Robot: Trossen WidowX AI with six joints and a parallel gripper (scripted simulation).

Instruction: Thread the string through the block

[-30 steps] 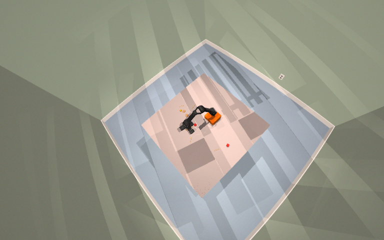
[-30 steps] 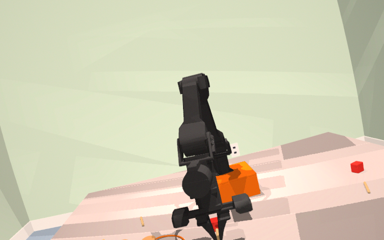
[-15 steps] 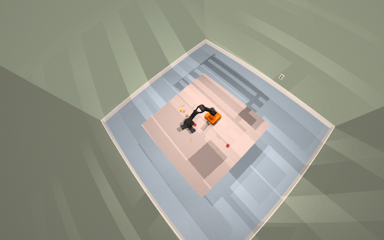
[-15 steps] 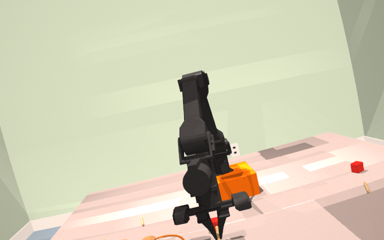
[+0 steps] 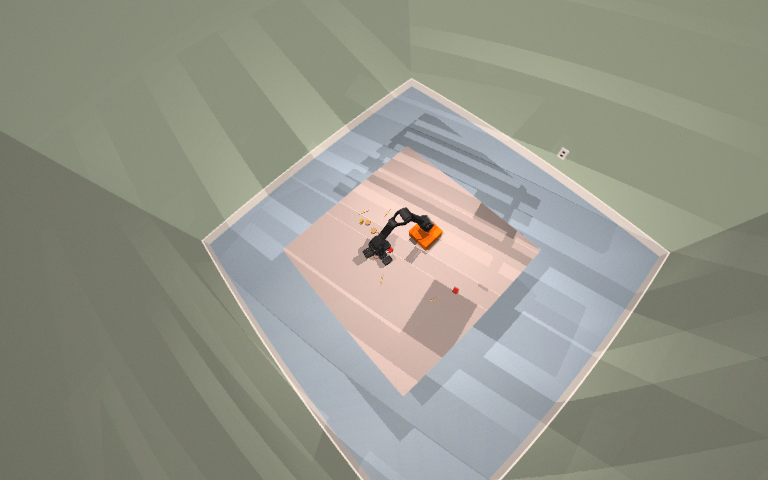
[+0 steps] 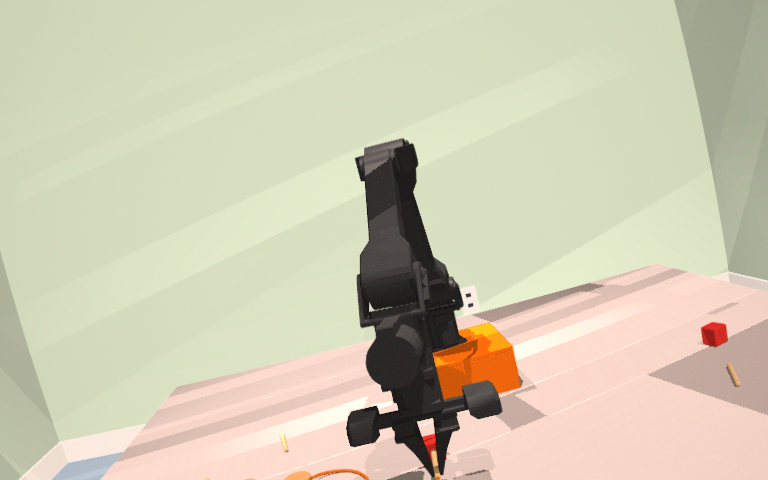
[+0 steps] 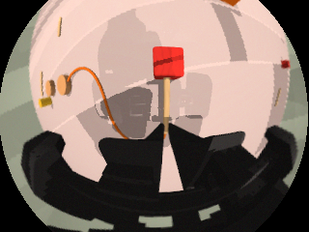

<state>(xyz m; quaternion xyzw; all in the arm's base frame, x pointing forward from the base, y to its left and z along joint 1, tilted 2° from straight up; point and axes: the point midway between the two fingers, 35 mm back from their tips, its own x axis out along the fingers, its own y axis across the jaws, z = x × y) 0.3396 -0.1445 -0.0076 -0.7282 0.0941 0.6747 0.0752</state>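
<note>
My gripper (image 7: 166,130) (image 6: 434,467) (image 5: 378,253) is shut on the thin wooden stick (image 7: 166,100) (image 6: 434,461), low over the table. The stick points straight ahead at a red block (image 7: 168,62) (image 6: 428,440) (image 5: 390,249). Its tip reaches the block's near face; I cannot tell whether it is inside the hole. An orange string (image 7: 97,85) (image 6: 339,471) curves from my fingers to the round wooden button (image 7: 62,84) (image 6: 300,476) at the left. The arm hides most of the block in the exterior view.
The arm's orange base (image 6: 481,356) (image 5: 425,233) stands behind the block. A second red cube (image 6: 713,333) (image 5: 455,289) (image 7: 285,64) lies far right, with a loose stick (image 6: 733,374) near it. Another loose stick (image 6: 283,442) lies left. A small yellow piece (image 7: 45,102) lies beside the button.
</note>
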